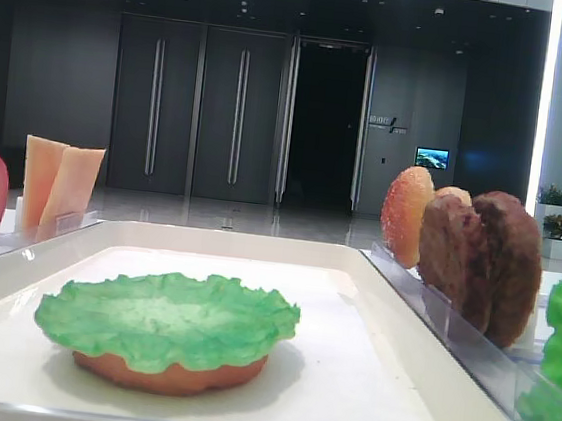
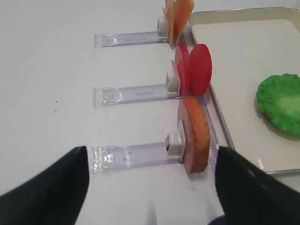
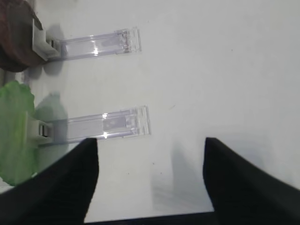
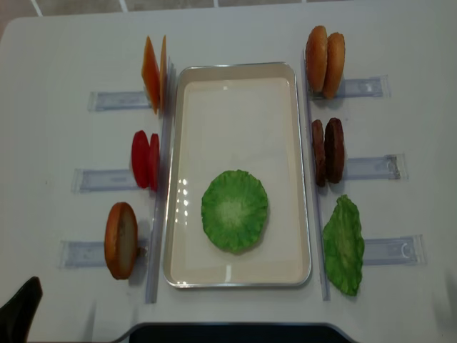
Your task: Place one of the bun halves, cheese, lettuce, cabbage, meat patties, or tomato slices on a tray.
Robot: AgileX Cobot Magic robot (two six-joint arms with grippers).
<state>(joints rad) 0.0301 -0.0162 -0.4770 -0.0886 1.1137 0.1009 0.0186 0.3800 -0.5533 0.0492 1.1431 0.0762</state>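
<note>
Green ruffled lettuce leaf [image 4: 234, 210] lies on an orange bun half [image 1: 171, 372] inside the cream-white rectangular tray [image 4: 235, 73] on the white bench [image 4: 64, 50]. Dark brown meat patties [image 4: 327, 151] stand right of the tray, pinkish-red tomato slices [image 4: 145, 159] left. Both the right pincer [image 3: 151, 176] and left pincer [image 2: 151, 180] hang released, empty, over bare bench beside the tray.

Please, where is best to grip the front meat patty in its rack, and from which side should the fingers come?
Probably from above: the meat patty stands on edge in its clear rack, so its top rim is free. One finger should go on each flat face.
</note>
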